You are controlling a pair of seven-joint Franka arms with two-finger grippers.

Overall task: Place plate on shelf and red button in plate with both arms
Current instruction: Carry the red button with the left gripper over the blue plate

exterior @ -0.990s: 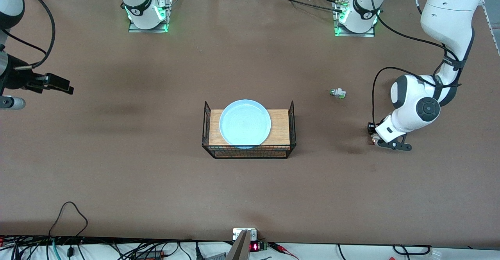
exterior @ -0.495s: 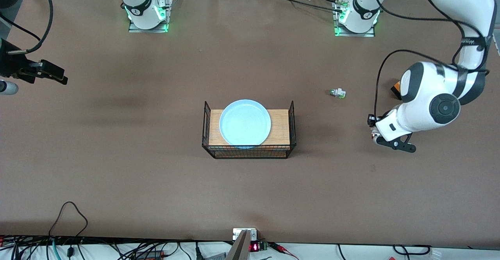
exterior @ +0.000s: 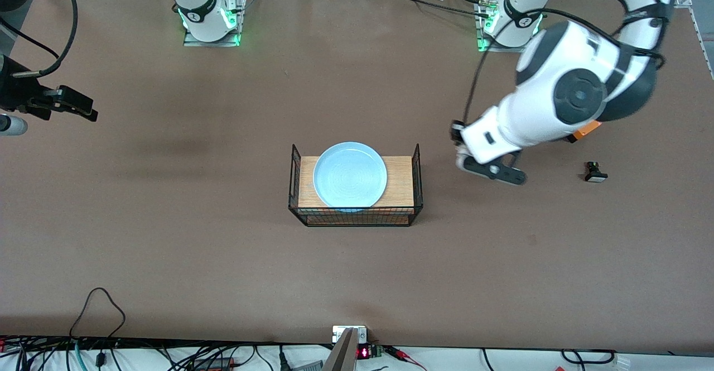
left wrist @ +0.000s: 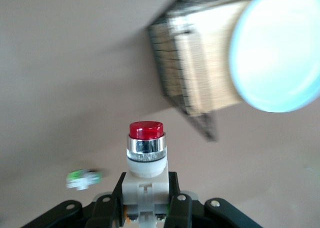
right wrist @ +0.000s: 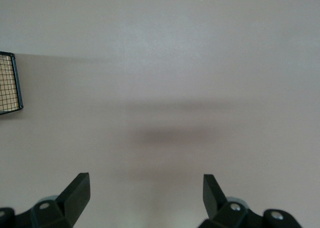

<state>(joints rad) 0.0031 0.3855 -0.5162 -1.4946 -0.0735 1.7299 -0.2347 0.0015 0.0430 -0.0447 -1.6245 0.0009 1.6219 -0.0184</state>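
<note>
- Black fingers point(left wrist: 172, 195) of the left gripper point(left wrist: 146, 200) are clamping the cream body of the red button point(left wrist: 145, 153), its red cap pointing away from the wrist.
- In the front view the left gripper point(exterior: 484, 164) is hanging over bare table between the wire basket point(exterior: 416, 178) and the left arm's edge.
- Inside that basket, at the table's middle, the plate point(exterior: 350, 175) is lying flat on a wooden board point(exterior: 399, 181).
- A small black part point(exterior: 594, 172) and an orange box point(exterior: 587, 129) are sitting near the left arm's edge.
- A green-tipped part point(left wrist: 83, 178) is lying on the table below the left gripper.
- Over the right arm's edge, the right gripper point(right wrist: 146, 193) is waiting with fingers spread wide, holding nothing.
</note>
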